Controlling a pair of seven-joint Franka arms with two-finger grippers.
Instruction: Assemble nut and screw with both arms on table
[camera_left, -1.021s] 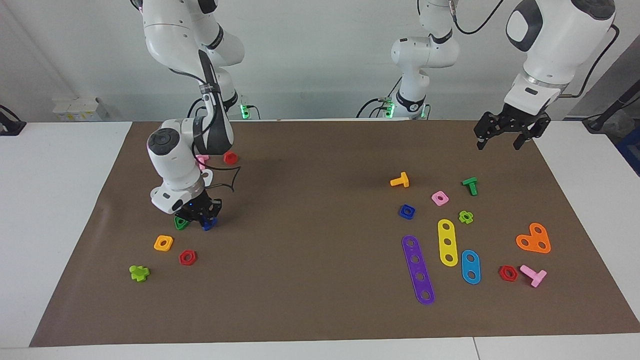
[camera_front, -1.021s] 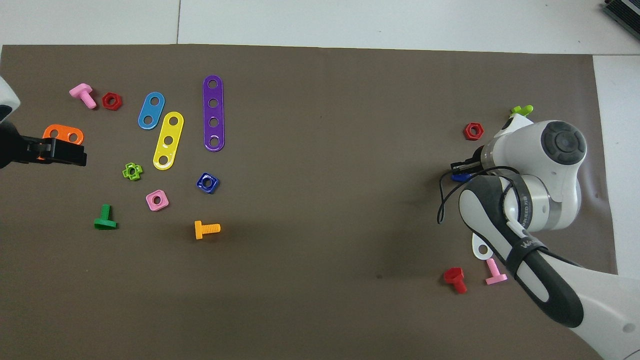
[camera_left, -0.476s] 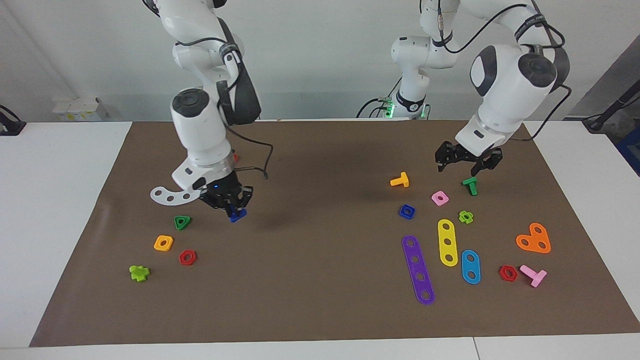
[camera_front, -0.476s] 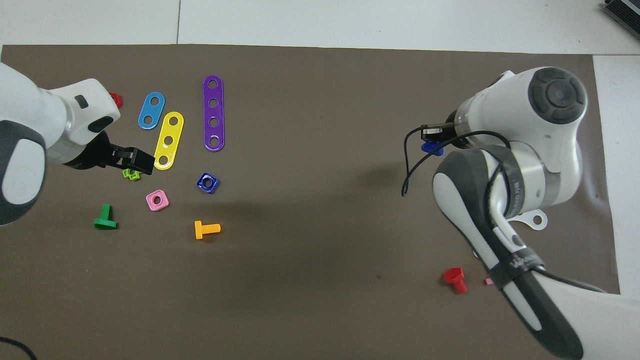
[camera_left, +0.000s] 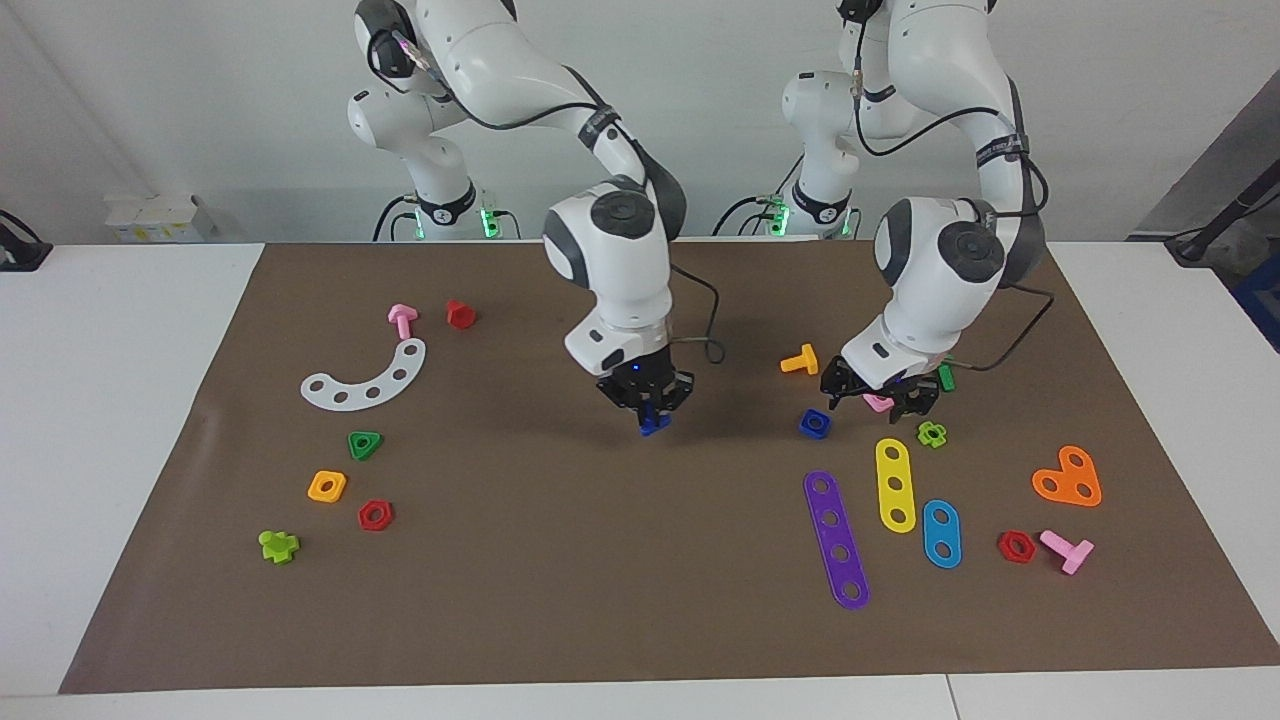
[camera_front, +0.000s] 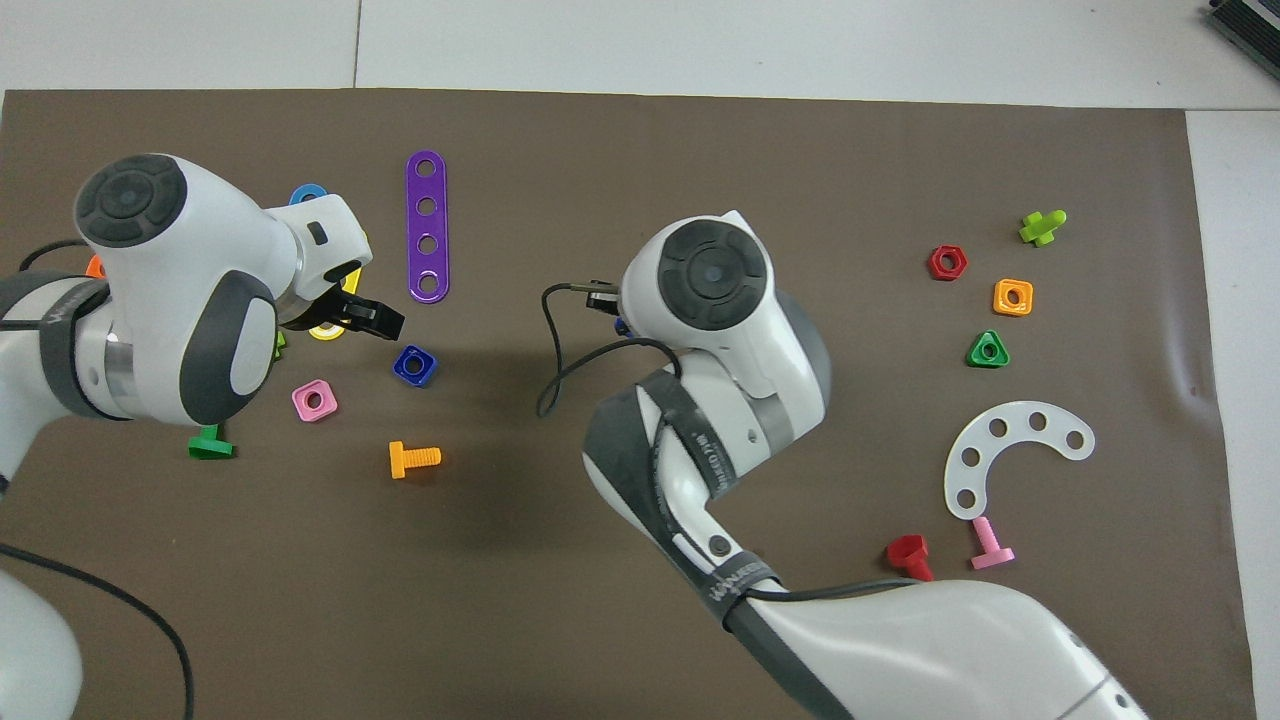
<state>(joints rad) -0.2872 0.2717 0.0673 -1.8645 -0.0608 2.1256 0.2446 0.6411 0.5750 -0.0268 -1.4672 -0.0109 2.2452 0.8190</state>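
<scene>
Two arms over the table (camera_left: 150, 420), brown mat (camera_left: 640, 600) covering most of it.

Right arm (camera_left: 620, 260) hangs over mid-mat, right gripper (camera_left: 648, 400) pointing down, fingers closed on the screw (camera_left: 652, 424). Facing view shows the small blue piece sticking out below the fingertips, clear of the mat. Overhead view hides the grip under the arm's wrist; only a blue sliver (camera_front: 621, 326) shows at the wrist edge.

Left arm (camera_left: 940, 270) is low over the parts cluster at its own end of the table. Left gripper (camera_left: 880, 392) sits over the pink square nut (camera_left: 879, 403), partly hiding it in the facing view; overhead shows the pink nut (camera_front: 314, 400) whole. Fingers look spread, nothing held.

Nut (camera_left: 814, 423): blue, square, rounded corners, round centre hole, flat on the mat just beside the left gripper. Overhead, gripper tip (camera_front: 372, 318) is near it, not over it.

Around the nut: orange screw (camera_left: 800, 360) nearer the robots, purple strip (camera_left: 836, 540) and yellow strip (camera_left: 896, 485) farther. Green screw (camera_left: 946, 376) is partly blocked by the left arm.
</scene>
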